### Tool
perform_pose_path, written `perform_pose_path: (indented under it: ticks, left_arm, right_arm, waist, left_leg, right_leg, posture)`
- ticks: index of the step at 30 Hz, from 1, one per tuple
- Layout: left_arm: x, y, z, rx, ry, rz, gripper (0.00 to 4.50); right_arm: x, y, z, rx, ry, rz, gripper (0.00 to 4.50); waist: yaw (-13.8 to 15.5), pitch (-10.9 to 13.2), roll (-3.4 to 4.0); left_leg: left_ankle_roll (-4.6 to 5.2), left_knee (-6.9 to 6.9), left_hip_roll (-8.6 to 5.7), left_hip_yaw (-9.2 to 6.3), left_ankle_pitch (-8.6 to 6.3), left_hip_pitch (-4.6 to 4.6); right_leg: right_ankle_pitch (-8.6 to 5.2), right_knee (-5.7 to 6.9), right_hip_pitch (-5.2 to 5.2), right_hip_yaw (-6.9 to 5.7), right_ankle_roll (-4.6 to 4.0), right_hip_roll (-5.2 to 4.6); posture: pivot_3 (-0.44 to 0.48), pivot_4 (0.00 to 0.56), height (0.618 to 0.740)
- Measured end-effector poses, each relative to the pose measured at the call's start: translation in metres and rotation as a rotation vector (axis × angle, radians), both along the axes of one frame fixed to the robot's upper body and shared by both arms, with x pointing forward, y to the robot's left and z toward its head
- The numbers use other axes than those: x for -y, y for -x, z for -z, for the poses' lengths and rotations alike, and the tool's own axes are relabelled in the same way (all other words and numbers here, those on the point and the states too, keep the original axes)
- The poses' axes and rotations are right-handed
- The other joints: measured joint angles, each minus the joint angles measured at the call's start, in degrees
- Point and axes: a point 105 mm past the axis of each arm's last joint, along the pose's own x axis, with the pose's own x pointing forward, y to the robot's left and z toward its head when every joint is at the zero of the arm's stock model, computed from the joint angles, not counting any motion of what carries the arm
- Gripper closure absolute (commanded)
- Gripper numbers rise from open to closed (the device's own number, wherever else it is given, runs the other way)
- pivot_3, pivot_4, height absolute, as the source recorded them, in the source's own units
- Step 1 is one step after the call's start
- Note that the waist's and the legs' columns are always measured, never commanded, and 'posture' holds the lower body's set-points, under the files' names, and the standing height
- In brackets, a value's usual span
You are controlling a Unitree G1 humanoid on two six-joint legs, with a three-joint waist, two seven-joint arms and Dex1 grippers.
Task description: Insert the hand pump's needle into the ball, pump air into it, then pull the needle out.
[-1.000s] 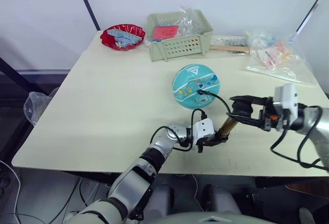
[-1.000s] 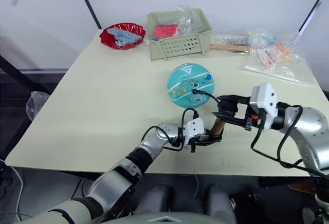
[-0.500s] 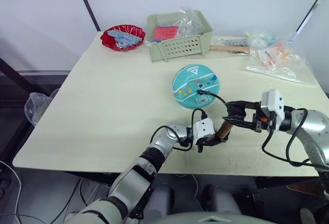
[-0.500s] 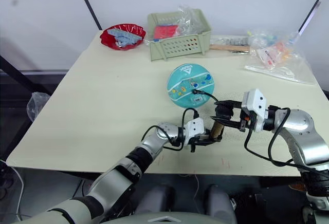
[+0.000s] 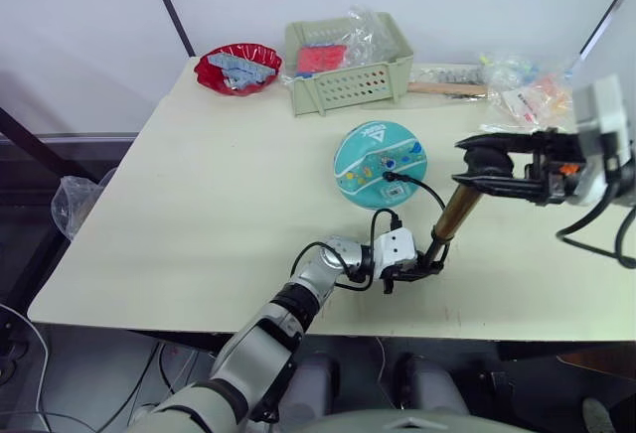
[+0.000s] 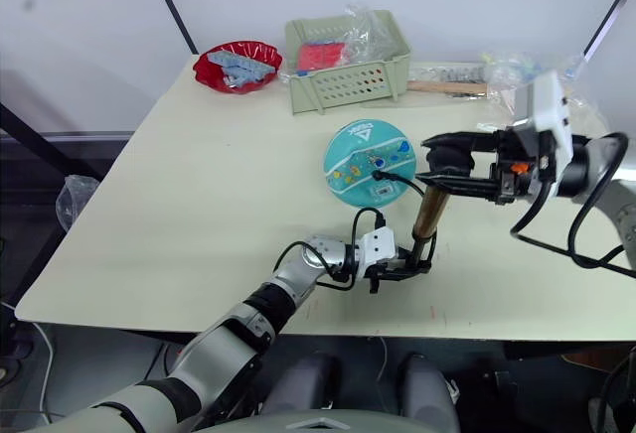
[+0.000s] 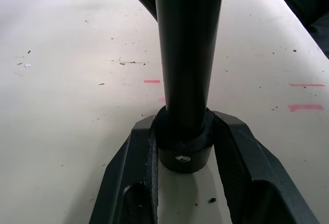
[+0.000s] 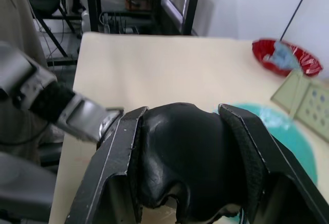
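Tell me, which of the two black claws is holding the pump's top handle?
The right gripper, raised beside the ball, clamps the hand pump handle. The left gripper pinches its base at the table.

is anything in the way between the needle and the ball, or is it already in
Nothing visible blocks it. The hose's needle fitting already sits on the ball. The left claw clamps the hand pump base; the right claw grips its handle.

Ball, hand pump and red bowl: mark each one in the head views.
ball (image 5: pixel 370 158), left eye view, on its teal upper face.
hand pump (image 5: pixel 453 213), left eye view, on the brass cylinder.
red bowl (image 6: pixel 211 60), right eye view, on its left rim.
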Motion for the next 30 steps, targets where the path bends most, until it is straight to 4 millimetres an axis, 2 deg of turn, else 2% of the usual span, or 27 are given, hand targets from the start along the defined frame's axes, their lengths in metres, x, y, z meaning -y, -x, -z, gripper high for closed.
perform_pose_path:
  ticks: [2,8,14,17,23,30]
  left_arm:
    - [0.000,0.000,0.000,0.000,0.000,0.002,3.43]
    - [0.001,0.000,-0.001,-0.002,0.001,0.008,3.43]
    - [0.000,0.001,0.000,-0.009,-0.002,0.009,3.43]
    - [-0.001,-0.001,0.003,-0.013,-0.009,-0.005,3.43]
    - [-0.003,-0.002,0.007,-0.013,-0.022,-0.022,3.43]
    - [-0.003,-0.001,0.008,-0.009,-0.026,-0.020,3.43]
  right_arm:
    - [0.001,0.002,-0.010,0.011,-0.001,0.001,2.85]
    - [0.001,0.001,-0.010,-0.010,-0.004,0.016,2.85]
    - [-0.002,-0.001,0.006,-0.003,0.008,0.042,2.85]
    - [-0.004,-0.003,0.035,-0.017,0.013,0.051,2.85]
    - [-0.006,-0.007,0.083,-0.043,0.033,0.076,2.85]
    - [-0.007,-0.009,0.128,-0.054,0.048,0.123,2.85]
  waist:
    - [0.0,0.0,-0.02]
    - [0.0,0.0,-0.01]
    - [0.0,0.0,-0.09]
    - [0.0,-0.3,-0.47]
    - [-0.1,-0.6,-0.73]
    - [0.0,-0.9,-0.82]
  left_leg:
    - [0.00,0.00,0.00,-0.01,0.00,-0.02]
    - [0.00,0.01,-0.02,0.00,0.00,-0.13]
    - [0.00,0.01,-0.02,-0.03,0.00,-0.06]
    - [0.00,0.00,0.00,-0.05,0.00,0.17]
    - [0.00,0.00,0.02,-0.03,0.00,0.53]
    - [-0.01,-0.01,0.03,-0.08,0.00,0.54]
  right_leg:
    - [0.00,0.00,-0.01,-0.03,0.00,-0.02]
    - [0.01,0.00,-0.09,-0.06,0.01,-0.05]
    - [0.00,-0.01,-0.03,-0.09,0.02,-0.05]
    - [-0.02,0.00,0.12,-0.10,0.03,0.01]
    - [-0.16,0.00,0.39,0.00,0.26,0.04]
    - [-0.14,0.00,0.40,0.04,0.23,0.11]
  posture:
    - [0.000,0.150,0.740]
    - [0.000,0.150,0.740]
    - [0.000,0.150,0.740]
    - [0.000,0.150,0.740]
    - [0.000,0.150,0.740]
    - [0.000,0.150,0.740]
